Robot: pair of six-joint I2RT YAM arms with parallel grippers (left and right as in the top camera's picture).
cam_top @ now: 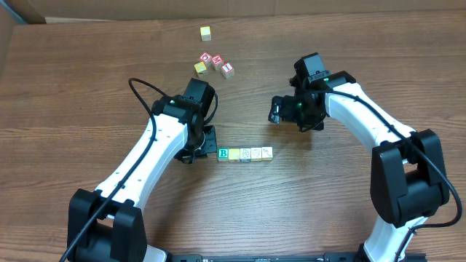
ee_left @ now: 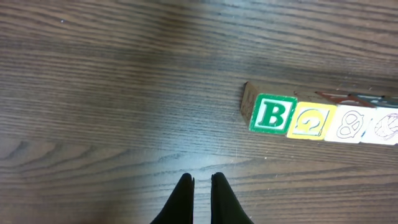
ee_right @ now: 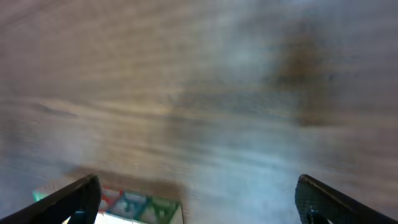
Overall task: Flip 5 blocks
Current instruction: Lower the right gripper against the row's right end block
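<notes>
five blocks (cam_top: 245, 153) lie in a tight straight row on the tabletop (cam_top: 328, 204), each touching the next, between the two arms. at the row's left end is the b block (ee_left: 272, 114), its top face a white letter on green. touching it is a yellow block (ee_left: 311, 120) with a green drawing on top. three cream blocks (cam_top: 256, 153) with line drawings follow, and the middle one runs off the edge of the left wrist view.

the left fingers (ee_left: 182, 202) are pressed together and pinch nothing. they point at bare wood near the b block's end of the row. from the wrist the b block sits ahead and off to the right, apart from the tips.

the right fingers (ee_right: 68, 200) are spread as wide as they go, with nothing between them. from overhead they hang over the tabletop beyond the row's right end, well apart from it. that wrist view is badly blurred. a smear of red and green (ee_right: 127, 205) shows at its bottom edge, too smeared to tell what it is.

farther back sit three red cubes (cam_top: 218, 63) bunched with a yellow cube (cam_top: 200, 68). another yellow cube (cam_top: 206, 33) lies alone beyond them.
</notes>
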